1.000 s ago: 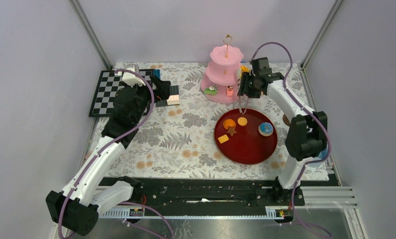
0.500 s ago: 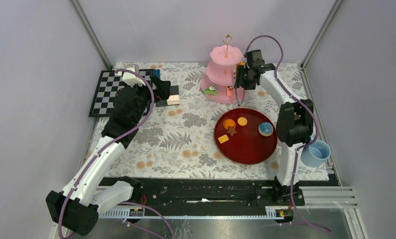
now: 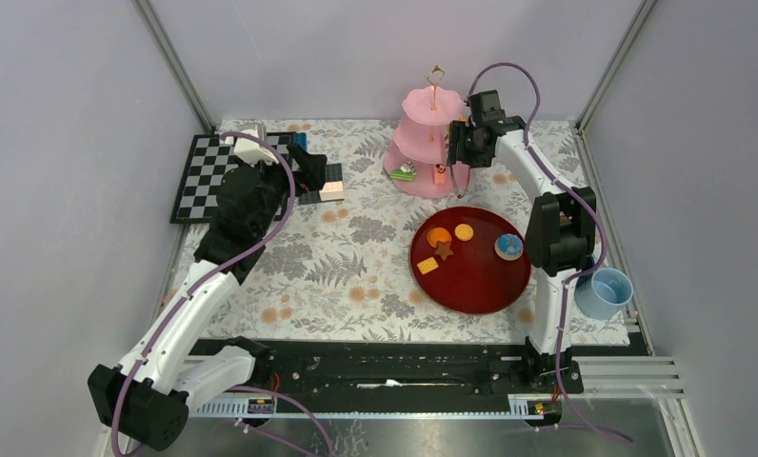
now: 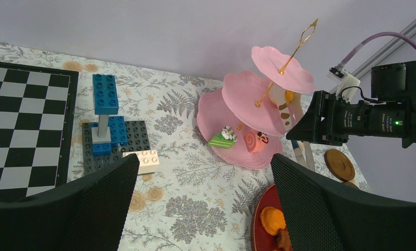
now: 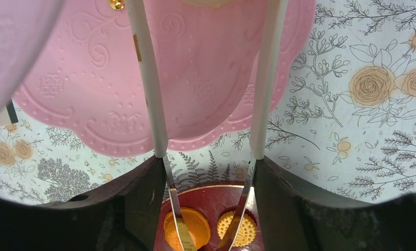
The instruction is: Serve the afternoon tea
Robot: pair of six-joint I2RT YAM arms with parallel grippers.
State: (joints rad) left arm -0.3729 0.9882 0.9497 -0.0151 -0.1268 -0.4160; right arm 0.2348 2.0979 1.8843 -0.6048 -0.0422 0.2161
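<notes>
Lilac walls (image 3: 61, 143), alu corner posts (image 3: 173, 67), floral-cloth table (image 3: 356, 276).

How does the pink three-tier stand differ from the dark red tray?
The pink three-tier stand stands tall; the dark red round tray lies flat. The stand's bottom tier holds a green cake slice and pink roll; the tray holds a blue donut and four other sweets. Both sit on floral cloth.

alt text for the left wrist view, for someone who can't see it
A pink three-tier stand holds a green cake slice and a pink roll on its bottom tier; the right hand holds white tongs beside it. A blue brick tower and a checkerboard sit at the picture's left.
</notes>
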